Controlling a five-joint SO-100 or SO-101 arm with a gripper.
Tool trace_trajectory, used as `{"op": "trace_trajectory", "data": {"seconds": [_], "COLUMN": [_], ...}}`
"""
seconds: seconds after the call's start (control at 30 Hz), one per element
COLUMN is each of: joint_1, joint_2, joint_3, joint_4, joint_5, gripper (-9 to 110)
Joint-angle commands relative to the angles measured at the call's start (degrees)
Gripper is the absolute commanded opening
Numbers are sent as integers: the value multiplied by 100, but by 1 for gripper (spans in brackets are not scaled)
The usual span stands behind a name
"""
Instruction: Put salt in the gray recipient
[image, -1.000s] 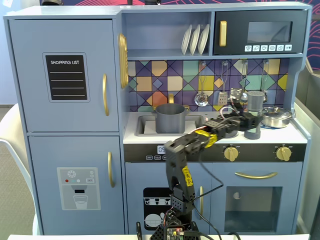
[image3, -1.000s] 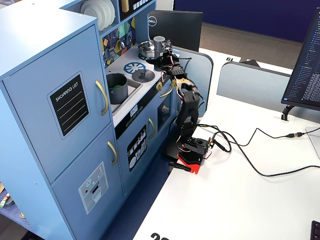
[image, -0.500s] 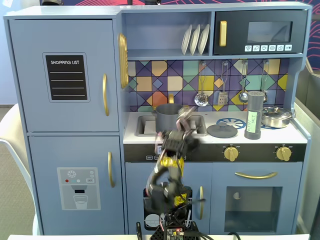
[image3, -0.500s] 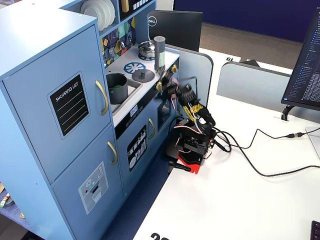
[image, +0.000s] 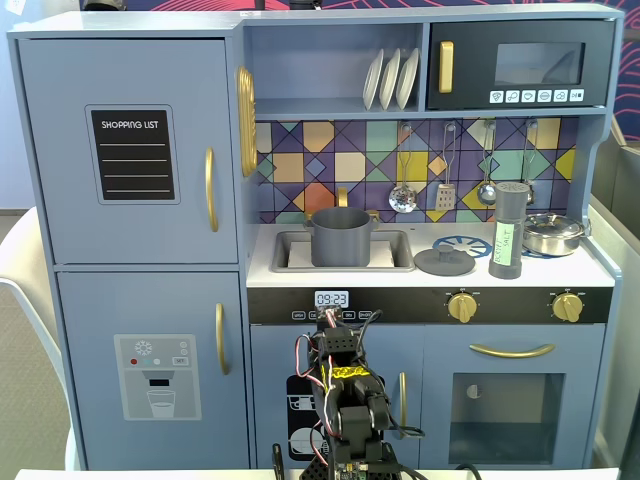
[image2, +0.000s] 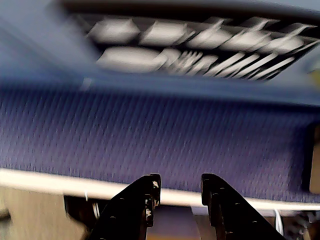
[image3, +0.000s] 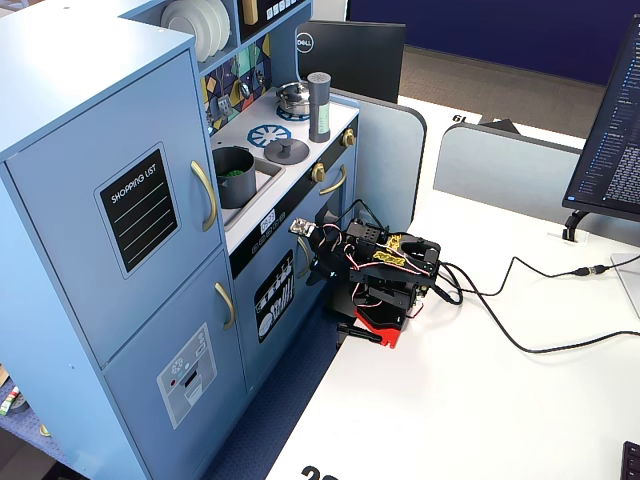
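The salt (image: 509, 230) is seen upright on the toy kitchen's counter, at the right in a fixed view, just beside the shiny steel pan (image: 553, 234) and the flat gray lid (image: 444, 260). The gray recipient (image: 341, 236) sits in the sink, well apart from the shaker, with something green visible inside it in a fixed view (image3: 233, 173).

The gripper (image2: 177, 192) is folded low in front of the cabinet, far below the counter, and nothing is held: in the wrist view the black fingers (image2: 136, 205) are parted by a narrow gap that is empty.

Several risks are judged from here. The shaker is tall, slim and smooth-sided, so it could be tipped by an off-centre approach, or knocked into the pan. A grip taken too high could let it swing, and too loose a grip on the slick cylinder could let it slip. The counter's front edge could be struck during the rise, since the arm starts beneath it.

The pot is matte and straight-walled; the pan is polished metal; the cabinet is painted board with gold knobs; the desk (image3: 480, 400) is plain white.
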Motion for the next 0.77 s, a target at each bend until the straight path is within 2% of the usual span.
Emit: {"op": "trace_trajectory", "data": {"seconds": [0.0, 0.07, 0.73], "joint_1": [-62, -18, 105], "joint_2": [35, 35, 35], "joint_3": [-9, -9, -9], "joint_4": [633, 870, 870], "joint_5": [-149, -721, -703], "gripper": [0, 0, 1]}}
